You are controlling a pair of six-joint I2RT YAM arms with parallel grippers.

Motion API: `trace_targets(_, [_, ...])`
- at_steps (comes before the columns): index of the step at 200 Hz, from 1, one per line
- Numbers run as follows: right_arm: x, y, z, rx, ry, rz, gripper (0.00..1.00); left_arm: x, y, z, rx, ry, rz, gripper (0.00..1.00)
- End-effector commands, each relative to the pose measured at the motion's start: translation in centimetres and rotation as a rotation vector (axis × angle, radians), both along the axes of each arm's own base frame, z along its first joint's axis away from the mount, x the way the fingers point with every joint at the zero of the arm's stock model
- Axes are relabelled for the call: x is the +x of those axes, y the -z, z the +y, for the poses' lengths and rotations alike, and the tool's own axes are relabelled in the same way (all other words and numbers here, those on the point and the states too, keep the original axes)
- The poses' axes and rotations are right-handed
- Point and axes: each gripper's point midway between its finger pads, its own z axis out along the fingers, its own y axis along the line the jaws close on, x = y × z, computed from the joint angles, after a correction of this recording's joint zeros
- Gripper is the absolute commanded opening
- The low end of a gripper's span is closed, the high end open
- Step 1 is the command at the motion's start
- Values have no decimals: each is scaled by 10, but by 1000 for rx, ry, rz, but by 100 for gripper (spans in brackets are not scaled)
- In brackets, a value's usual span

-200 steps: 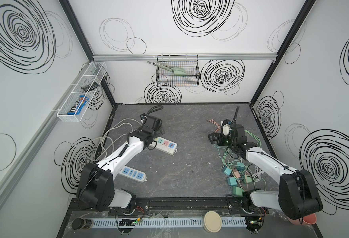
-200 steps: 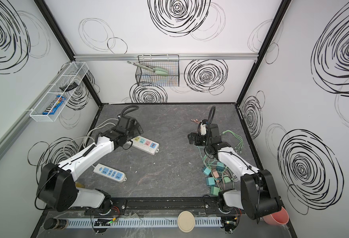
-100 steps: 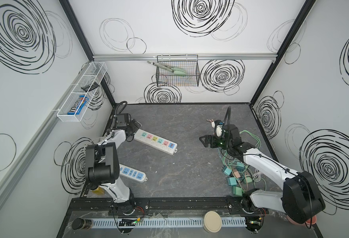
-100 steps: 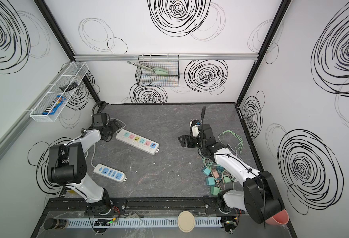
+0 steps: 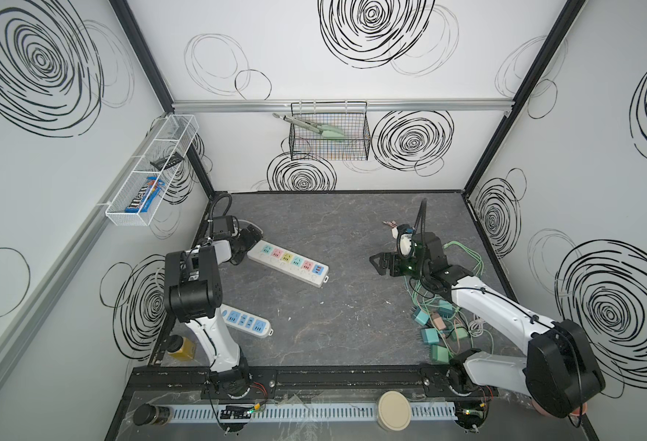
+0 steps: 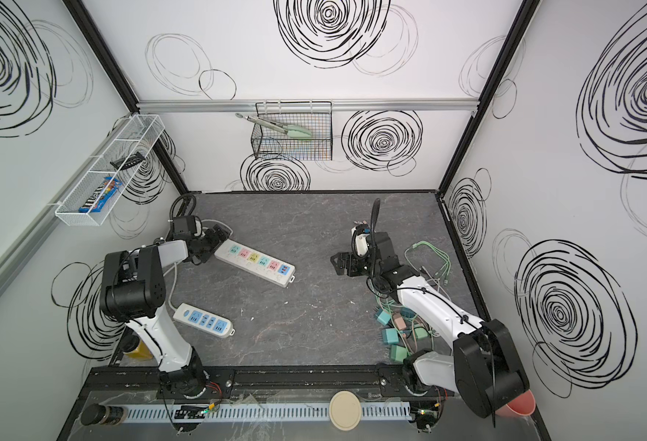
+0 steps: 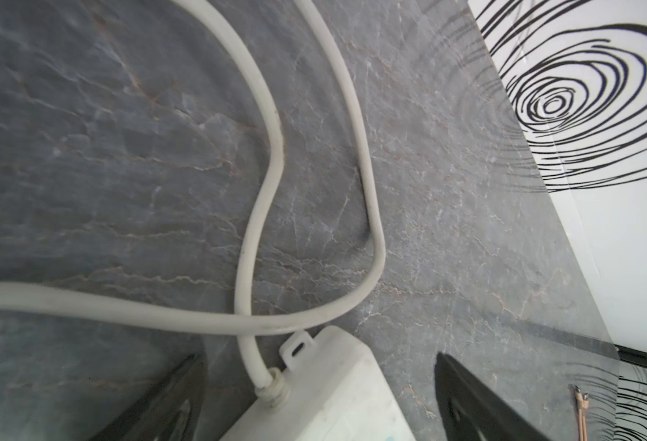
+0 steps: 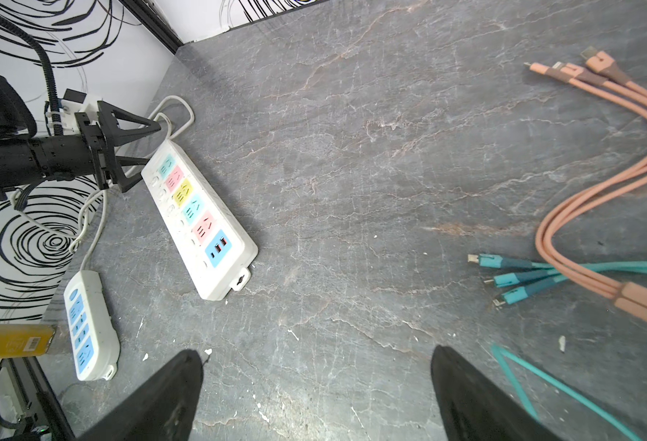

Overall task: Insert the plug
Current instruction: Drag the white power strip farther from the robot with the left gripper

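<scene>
Both top views: multicoloured power strip lies left of centre on table; plugs piled front right.
Left wrist: left gripper open around strip's cord end.
Right wrist: right gripper open, empty, above table.

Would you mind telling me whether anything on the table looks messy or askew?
Yes: the charger plugs and green cables lie in a tangled heap beneath the right arm, and the multicoloured power strip sits diagonally.
</scene>
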Motion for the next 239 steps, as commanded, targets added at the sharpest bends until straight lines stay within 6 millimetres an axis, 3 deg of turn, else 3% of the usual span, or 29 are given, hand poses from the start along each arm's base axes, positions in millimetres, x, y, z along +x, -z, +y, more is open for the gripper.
trace_targets(1, [-1, -7, 1, -9, -6, -21, 97, 11, -5, -15, -15, 58, -49, 96])
trace_targets(70, [-1, -5, 5, 13, -16, -11, 97, -11, 3, -69, 57, 124, 19, 96])
trace_targets(107, [-4, 0, 8, 54, -7, 16, 97, -34, 4, -99, 128, 132, 48, 96])
trace_targets(160, [0, 10, 6, 160, 7, 85, 97, -72, 6, -158, 177, 214, 62, 96])
trace_targets(200, [11, 29, -9, 244, 37, 202, 97, -97, 0, -193, 187, 266, 45, 96])
trace_targets(239, [20, 43, -18, 198, 61, 220, 97, -114, -1, -194, 215, 281, 52, 96])
